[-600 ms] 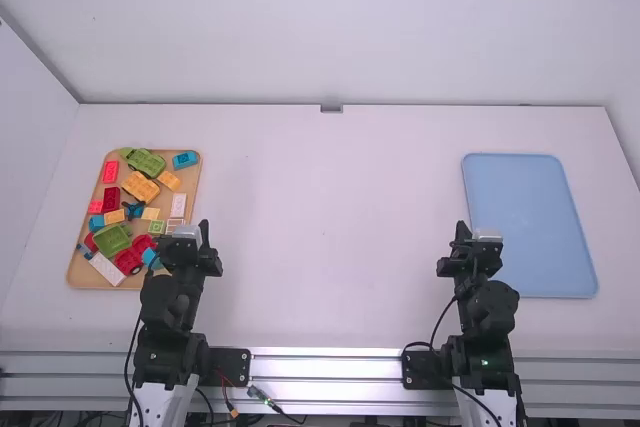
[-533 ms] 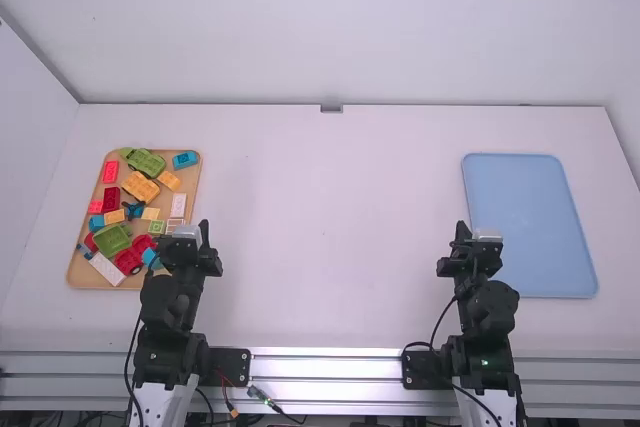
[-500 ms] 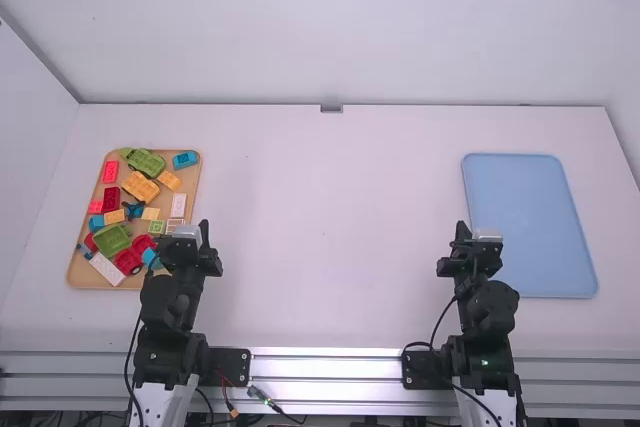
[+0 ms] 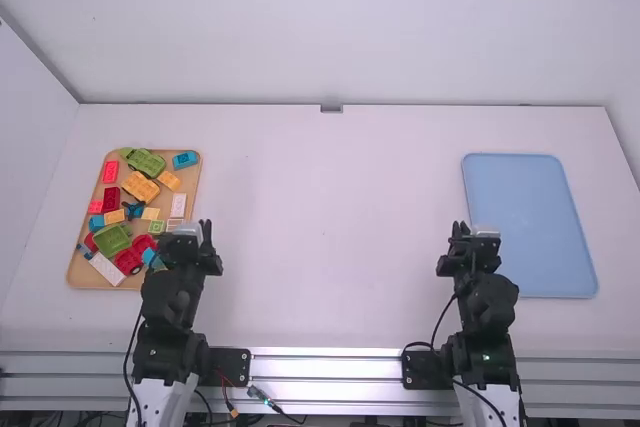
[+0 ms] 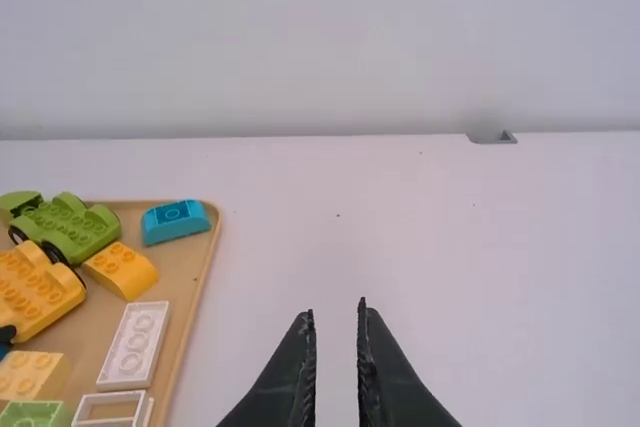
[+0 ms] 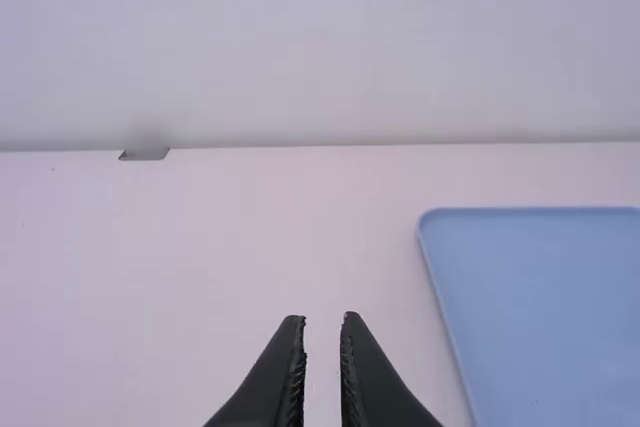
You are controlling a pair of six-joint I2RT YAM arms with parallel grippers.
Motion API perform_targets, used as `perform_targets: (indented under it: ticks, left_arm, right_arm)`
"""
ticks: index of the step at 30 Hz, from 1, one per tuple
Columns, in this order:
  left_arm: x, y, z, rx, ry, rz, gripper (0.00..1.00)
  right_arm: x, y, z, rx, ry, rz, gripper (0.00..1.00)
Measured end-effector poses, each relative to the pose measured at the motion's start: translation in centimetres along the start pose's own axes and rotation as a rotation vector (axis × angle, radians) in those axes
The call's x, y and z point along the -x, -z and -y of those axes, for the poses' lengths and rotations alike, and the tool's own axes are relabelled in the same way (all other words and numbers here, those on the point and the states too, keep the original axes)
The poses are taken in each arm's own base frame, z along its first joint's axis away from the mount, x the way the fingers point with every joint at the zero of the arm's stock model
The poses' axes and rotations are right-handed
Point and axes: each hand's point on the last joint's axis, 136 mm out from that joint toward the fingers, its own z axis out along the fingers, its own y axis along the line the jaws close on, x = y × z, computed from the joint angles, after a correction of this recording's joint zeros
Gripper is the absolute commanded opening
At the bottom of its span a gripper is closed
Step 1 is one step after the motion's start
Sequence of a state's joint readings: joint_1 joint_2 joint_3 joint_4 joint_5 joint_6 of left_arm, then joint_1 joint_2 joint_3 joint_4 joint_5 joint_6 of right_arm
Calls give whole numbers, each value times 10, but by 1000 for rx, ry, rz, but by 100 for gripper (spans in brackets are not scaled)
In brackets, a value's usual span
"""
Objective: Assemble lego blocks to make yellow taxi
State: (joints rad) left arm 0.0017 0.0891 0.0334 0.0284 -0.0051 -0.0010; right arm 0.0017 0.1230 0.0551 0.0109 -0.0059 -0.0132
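Note:
In the high view my left gripper [image 4: 204, 229] is just off the near right side of the wooden tray [image 4: 82, 279]. That tray holds a large yellow studded piece [image 4: 140, 186], a sloped yellow brick [image 4: 169, 180] and smaller yellow bricks [image 4: 151, 214]. My right gripper [image 4: 462, 231] stands left of the blue tray [image 4: 535, 207]. In the left wrist view my left gripper [image 5: 336, 307] is slightly open, holding nothing, with the large yellow piece [image 5: 36, 292] and sloped yellow brick [image 5: 122, 270] off to one side. The right wrist view has my right gripper [image 6: 323, 316] slightly open over bare table.
Mixed among the yellow bricks are green wheeled pieces [image 4: 113, 239], red pieces [image 4: 129, 259], white bricks [image 4: 107, 269] and a blue brick [image 4: 185, 160]. The wide bare tabletop [image 4: 330, 237] lies between the two trays. A wall [image 4: 330, 27] rises behind the far table edge.
Both arms have shifted very slightly, and their grippers are tilted a little differently. The bricks and both trays have stayed where they were.

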Motion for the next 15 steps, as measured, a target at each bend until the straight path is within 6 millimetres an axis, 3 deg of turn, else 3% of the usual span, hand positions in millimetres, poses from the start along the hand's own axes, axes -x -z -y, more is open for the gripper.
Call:
perform_targets:
  ticks: [15]
  left_arm:
    - [47, -11, -1, 11, 0, 12, 38]
  right_arm:
    - [47, -14, 0, 8, 20, -69, 39]
